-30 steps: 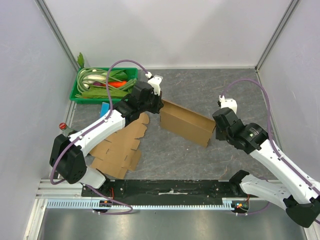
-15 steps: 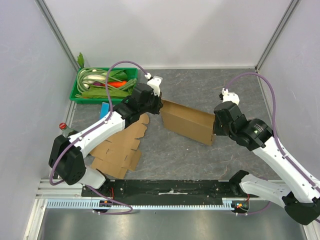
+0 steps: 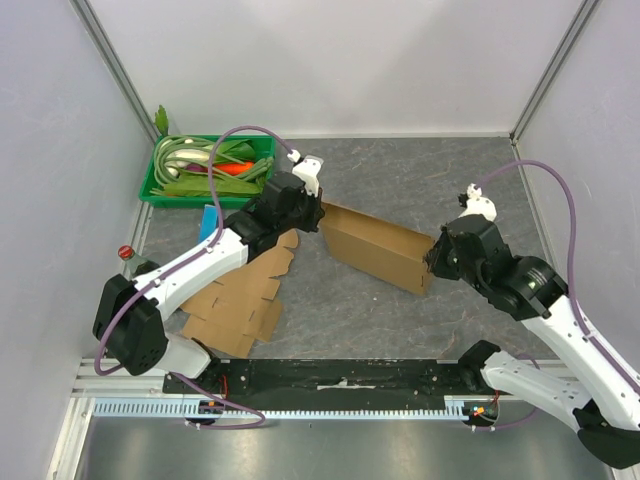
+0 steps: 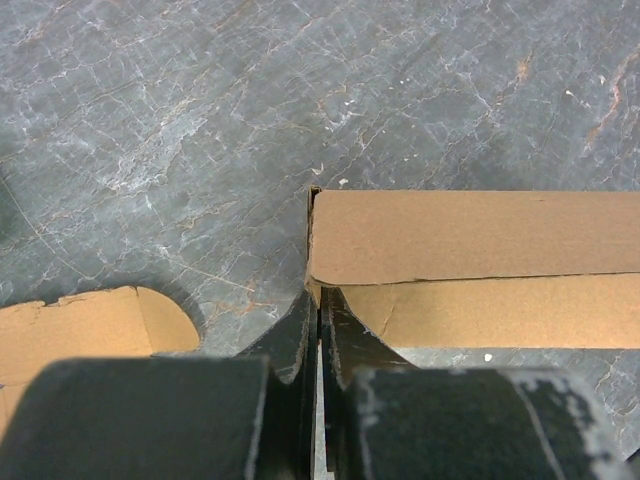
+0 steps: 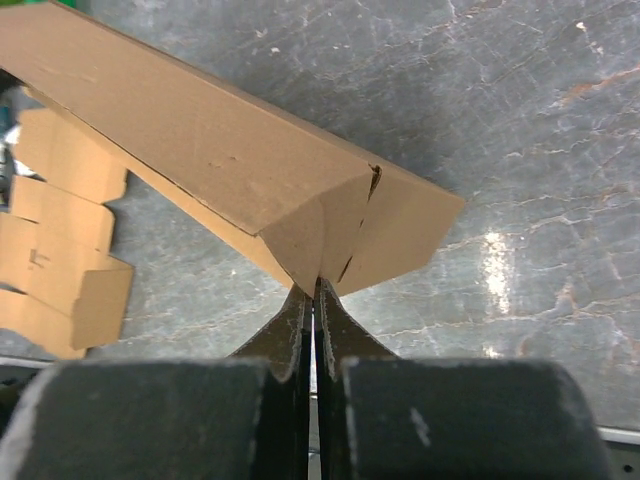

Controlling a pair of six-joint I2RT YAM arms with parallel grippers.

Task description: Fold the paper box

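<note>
Long brown cardboard box [image 3: 375,250] held up above grey stone-look table [image 3: 420,180]; left jaws clamped on its left end edge, right jaws clamped on right end flap. Likely light, thin, easily creased; grip flap edges near corners

No readable text, paper box [image 3: 375,250] bare of print, no legible labels, numbers or signs

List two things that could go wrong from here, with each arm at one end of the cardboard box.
The jaws pinch only thin edges of the box, so a flap might slip free or tear. If the two ends are pulled unevenly, the half-formed box could twist or buckle.
</note>
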